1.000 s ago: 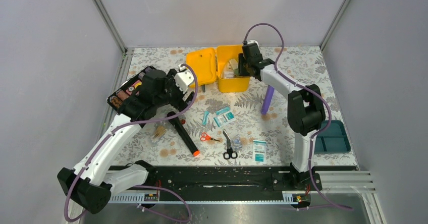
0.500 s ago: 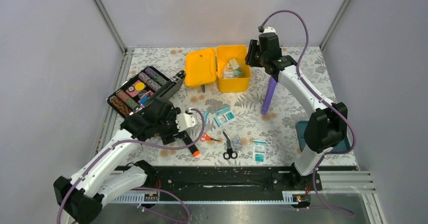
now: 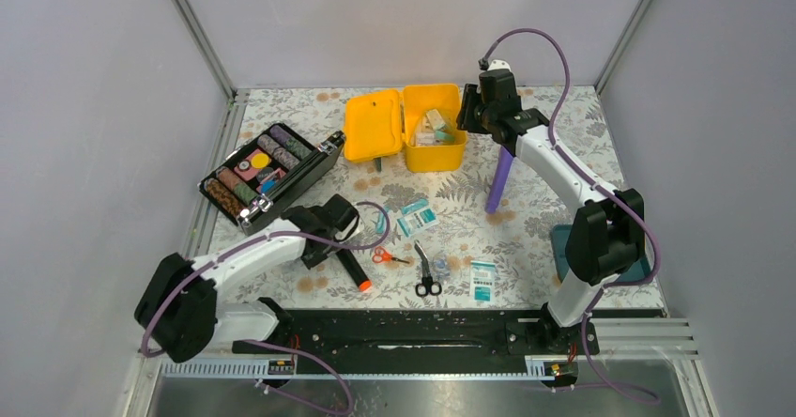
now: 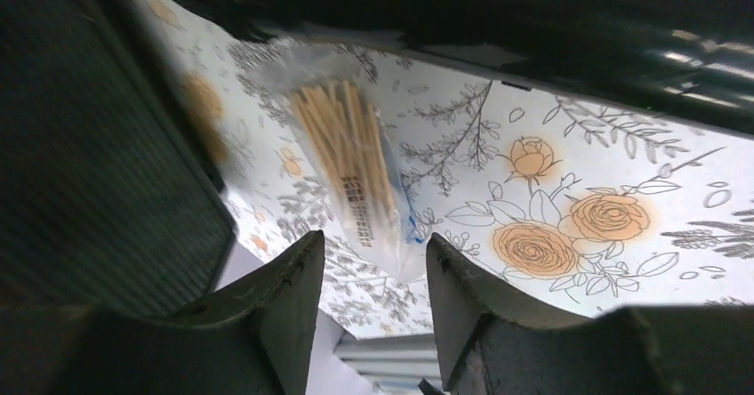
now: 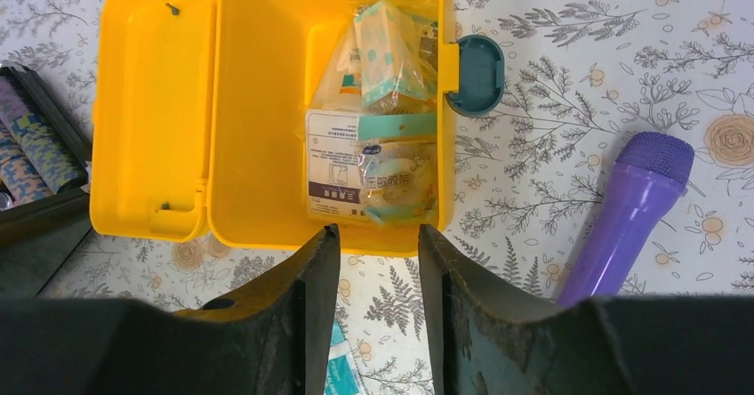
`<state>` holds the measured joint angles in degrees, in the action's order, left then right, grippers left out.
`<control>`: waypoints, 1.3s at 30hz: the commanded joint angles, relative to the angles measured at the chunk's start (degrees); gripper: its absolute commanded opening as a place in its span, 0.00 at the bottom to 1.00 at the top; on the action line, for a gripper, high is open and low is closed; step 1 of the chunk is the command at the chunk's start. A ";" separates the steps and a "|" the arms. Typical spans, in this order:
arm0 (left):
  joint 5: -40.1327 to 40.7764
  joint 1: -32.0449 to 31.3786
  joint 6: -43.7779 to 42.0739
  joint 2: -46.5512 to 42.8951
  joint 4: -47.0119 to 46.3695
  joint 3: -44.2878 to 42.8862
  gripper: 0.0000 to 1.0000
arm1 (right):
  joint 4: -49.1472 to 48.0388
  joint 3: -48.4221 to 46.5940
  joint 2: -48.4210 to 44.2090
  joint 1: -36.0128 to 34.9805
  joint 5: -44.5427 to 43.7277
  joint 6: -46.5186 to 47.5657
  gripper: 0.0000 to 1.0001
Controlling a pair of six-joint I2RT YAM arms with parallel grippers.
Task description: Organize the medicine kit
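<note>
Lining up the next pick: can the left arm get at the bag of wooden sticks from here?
Probably yes. The left gripper is open with the bag of wooden sticks lying flat on the table just ahead of its fingers, nothing on top of it.

The top view is bright, evenly lit from above and sharp, with short soft shadows on the desk (image 3: 526, 234). The left wrist view is dim, its dark left and top blurred, pale glare streaking the upper right. The right wrist view is bright and crisp on the medicine kit (image 5: 258, 101), the jaws along its bottom dark and unfocused.
</note>
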<state>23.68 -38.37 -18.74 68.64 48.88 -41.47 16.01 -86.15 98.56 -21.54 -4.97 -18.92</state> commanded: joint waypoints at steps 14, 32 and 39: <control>7.77 -0.48 3.14 9.04 -7.10 4.63 0.39 | -1.58 0.51 -2.65 0.18 -0.87 0.80 0.45; 3.67 2.30 1.08 16.89 -6.31 2.10 0.00 | -1.71 3.36 -5.08 0.89 -1.17 1.98 0.46; -10.18 0.85 2.21 10.76 6.82 -10.45 0.00 | -1.15 5.63 -9.67 1.77 2.31 5.16 0.48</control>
<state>23.40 -36.88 -17.74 83.70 48.01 -42.76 16.03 -81.21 94.17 -20.71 -4.84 -16.34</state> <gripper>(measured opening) 0.015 0.464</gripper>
